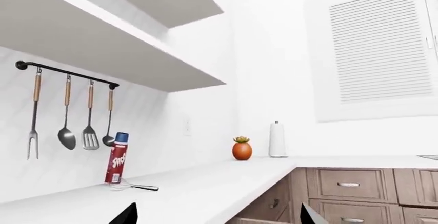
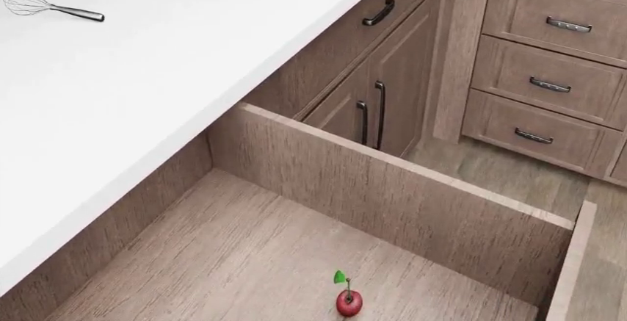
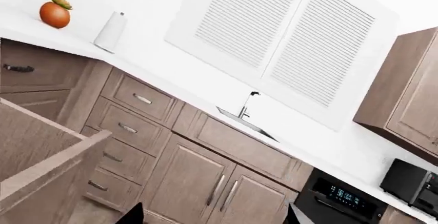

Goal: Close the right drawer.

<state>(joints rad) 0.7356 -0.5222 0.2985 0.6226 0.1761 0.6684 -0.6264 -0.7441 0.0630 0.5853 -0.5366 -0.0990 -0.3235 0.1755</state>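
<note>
A: Right, the right drawer [image 2: 392,189] is pulled far out from under the countertop [image 2: 176,78], wide open, with a little cherry [image 2: 348,301] lying on its floor near the front.

B: So nothing is done yet?

A: That's my read. The box sticks well out past the countertop edge, and in the head view no arm is on it or anywhere near it. The whole push is still to come.

B: Where are the grippers, then?

A: Only the dark fingertips show, at the lower edge of each wrist picture. The left gripper [image 1: 217,215] has its two tips set well apart, nothing between them, looking out over the countertop toward the spray can [image 1: 117,158] and whisk [image 1: 133,185]. The right gripper [image 3: 213,215] looks the same: tips spread, holding nothing.

B: And the drawer from the right wrist?

A: Its front panel [image 3: 48,157] looms close beside the gripper, with the four small drawers [image 3: 126,126] beyond it. Hard to say how near the fingers really are, since so little of them shows.

B: What's left?

A: Reach the drawer front, then push it back under the countertop until flush.
</note>
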